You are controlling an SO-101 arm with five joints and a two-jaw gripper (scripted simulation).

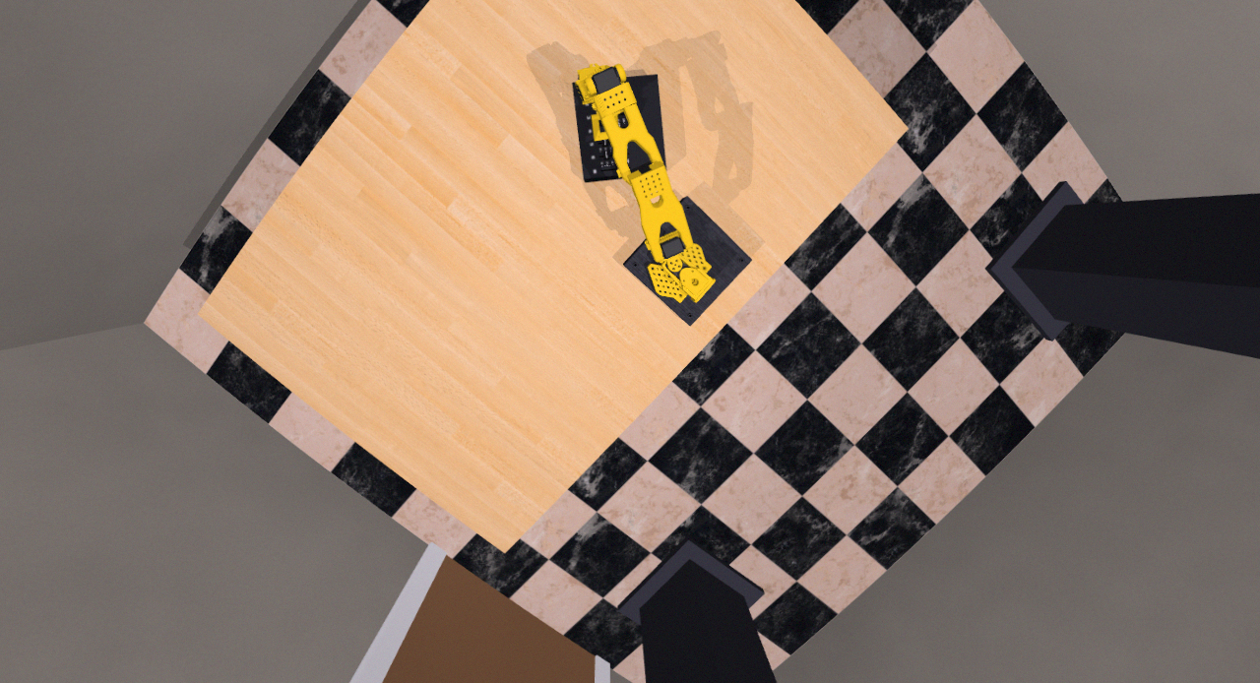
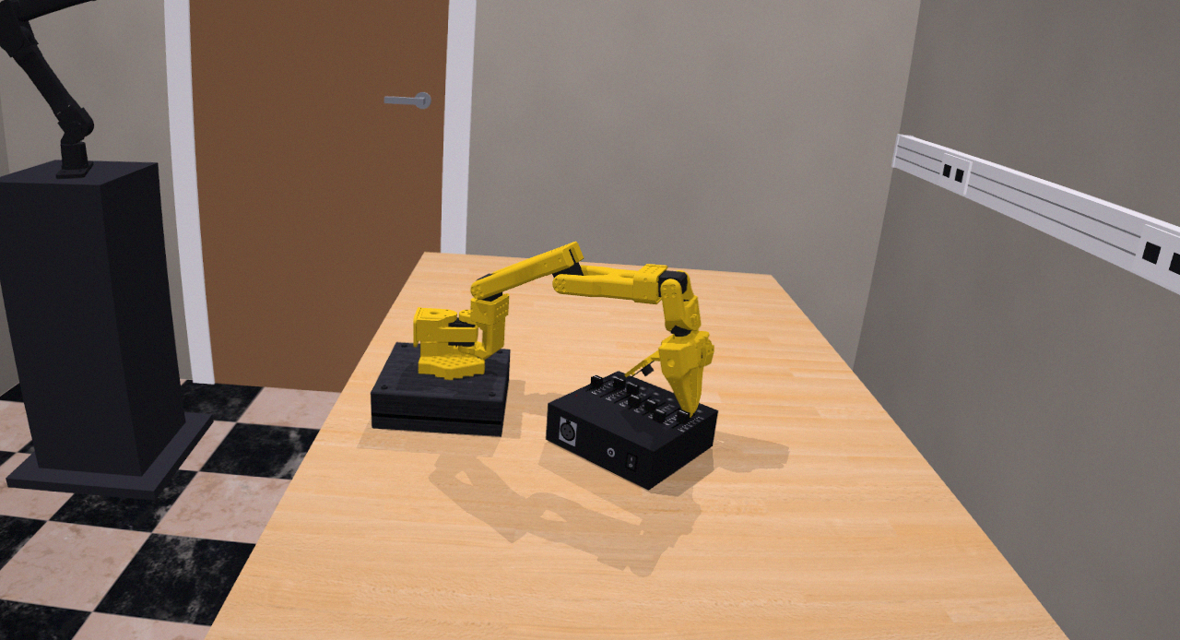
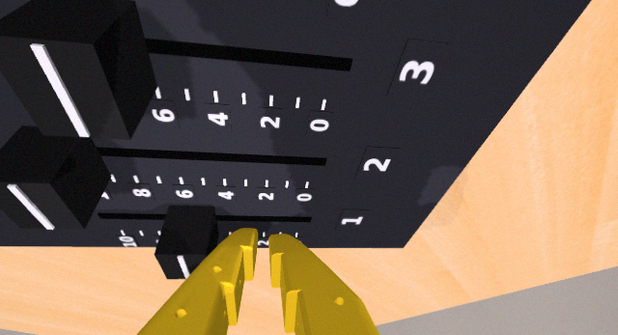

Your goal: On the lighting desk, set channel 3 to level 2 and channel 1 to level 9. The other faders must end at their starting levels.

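One closed, empty end effector [image 3: 261, 250] sits at fader 1 [image 3: 185, 240]'s low side; level 9 lies beyond it along the slot.

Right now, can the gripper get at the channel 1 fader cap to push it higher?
Probably yes. The shut gripper sits right beside the channel 1 fader cap, on its low-number side, with nothing between them. The slot toward 10 looks free, and the channel 2 fader cap sits in its own track, off that line.
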